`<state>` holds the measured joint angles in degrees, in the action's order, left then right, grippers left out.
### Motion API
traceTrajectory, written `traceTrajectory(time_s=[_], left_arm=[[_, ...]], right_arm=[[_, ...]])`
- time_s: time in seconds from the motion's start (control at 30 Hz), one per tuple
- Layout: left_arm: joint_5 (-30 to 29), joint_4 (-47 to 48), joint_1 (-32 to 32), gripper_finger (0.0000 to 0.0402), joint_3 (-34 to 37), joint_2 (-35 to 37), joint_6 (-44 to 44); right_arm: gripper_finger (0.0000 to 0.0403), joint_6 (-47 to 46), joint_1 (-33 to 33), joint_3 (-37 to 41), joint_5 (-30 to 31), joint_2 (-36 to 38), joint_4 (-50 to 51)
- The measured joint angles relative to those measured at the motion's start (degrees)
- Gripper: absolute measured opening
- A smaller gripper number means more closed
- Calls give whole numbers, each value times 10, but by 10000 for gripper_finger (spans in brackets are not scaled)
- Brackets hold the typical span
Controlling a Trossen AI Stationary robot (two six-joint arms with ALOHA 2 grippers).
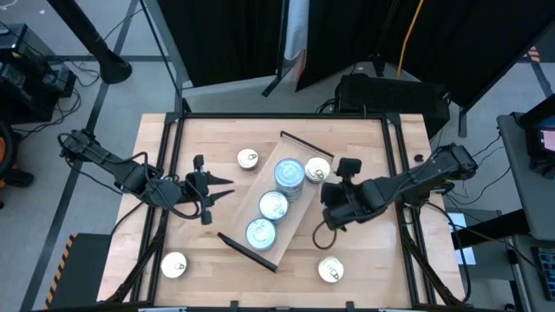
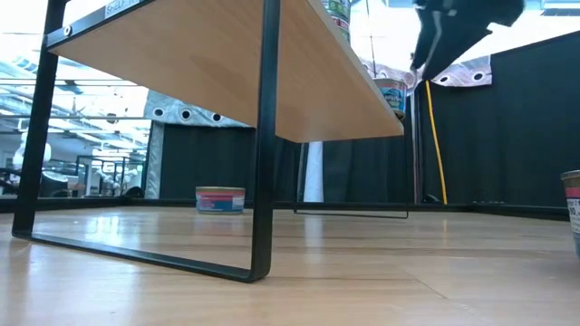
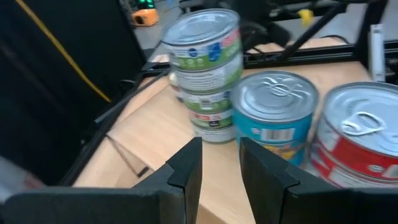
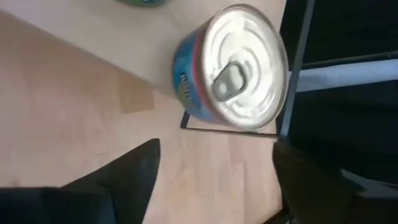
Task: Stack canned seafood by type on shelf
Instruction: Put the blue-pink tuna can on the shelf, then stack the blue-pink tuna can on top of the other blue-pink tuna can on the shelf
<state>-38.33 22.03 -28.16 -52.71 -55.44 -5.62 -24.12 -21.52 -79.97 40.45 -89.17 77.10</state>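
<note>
The wooden surface is carrying the tilted shelf, with blue tins stacking on it. The right gripper is hovering, fingers wide and empty, by a silver-topped tin on the shelf's edge. I think gripping it comes next. The left gripper is moving nearby, fingers nearly together, empty.

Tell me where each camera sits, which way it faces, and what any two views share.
High: above the table, facing straight down; shows the shelf, left arm and right arm.
Low: at table-top height, facing level under the shelf toward the room; an arm's dark end shows at the top.
Left wrist: on the left arm, facing stacked tins past its own jaws, slightly apart.
Right wrist: on the right arm, facing a silver-topped tin; own jaws wide apart.
Shared: high and right wrist both show that tin at the shelf's end.
</note>
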Motion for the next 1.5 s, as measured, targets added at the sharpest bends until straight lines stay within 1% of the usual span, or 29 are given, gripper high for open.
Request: traceTrajectory(time_s=[0.13,0.27,0.43,0.53,0.63,0.7,0.83,1.0,1.17,1.23,1.33,1.4,1.5], left_arm=[[-47,5,0,109,0,1,0],[-95,8,11,109,0,1,-1],[-104,18,35,109,0,1,-15],[-104,24,45,109,0,0,-16],[-104,35,55,109,0,0,-16],[-104,43,63,109,0,0,-20],[-104,44,78,109,0,0,-26],[-104,54,97,109,0,0,-30],[-104,62,135,109,0,-1,-30],[-104,72,156,109,0,-4,-30],[-93,113,204,108,6,-9,-44],[-58,114,245,100,29,-9,-46],[51,109,322,70,62,-11,-44]], right_arm=[[259,-37,-15,6,2,0,6],[196,-54,-7,44,18,-1,2],[106,-40,13,76,19,-1,-39],[55,-15,23,78,20,-1,-67],[13,23,34,78,19,-1,-109],[5,52,42,78,18,-1,-142],[14,96,63,78,18,-1,-189],[3,113,66,77,14,-1,-189],[1,79,46,50,17,-1,-145],[1,46,35,40,16,-1,-115],[1,-28,11,33,15,-1,-66],[1,-84,-13,33,13,-1,-33],[1,-165,-52,33,12,-1,-6]])
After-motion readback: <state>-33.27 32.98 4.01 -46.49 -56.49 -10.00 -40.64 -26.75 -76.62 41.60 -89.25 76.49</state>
